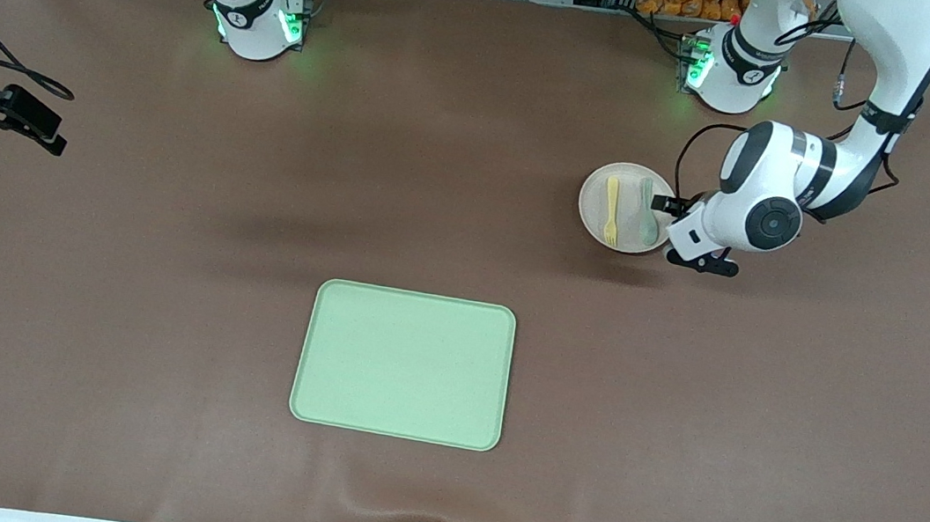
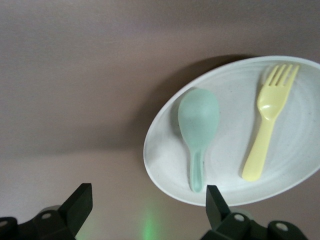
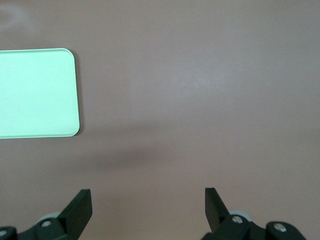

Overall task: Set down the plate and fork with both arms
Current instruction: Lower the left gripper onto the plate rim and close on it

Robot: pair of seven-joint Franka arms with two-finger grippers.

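The pale plate (image 1: 624,227) lies near the left arm's base. On it lie the yellow fork (image 1: 610,211) and a grey-green spoon (image 1: 648,215), side by side. My left gripper (image 1: 671,233) is open and empty, low beside the plate's rim on the left arm's side. In the left wrist view the plate (image 2: 225,165), fork (image 2: 265,130) and spoon (image 2: 198,125) show just ahead of the open left gripper (image 2: 147,205); one fingertip (image 2: 215,200) is at the rim. My right gripper (image 1: 46,134) is open and empty, high over the right arm's end of the table, also in its wrist view (image 3: 147,207).
The light green tray (image 1: 403,364) lies bare in the middle of the table, nearer to the front camera than the plate. It also shows in the right wrist view (image 3: 35,92). Brown table surface surrounds it.
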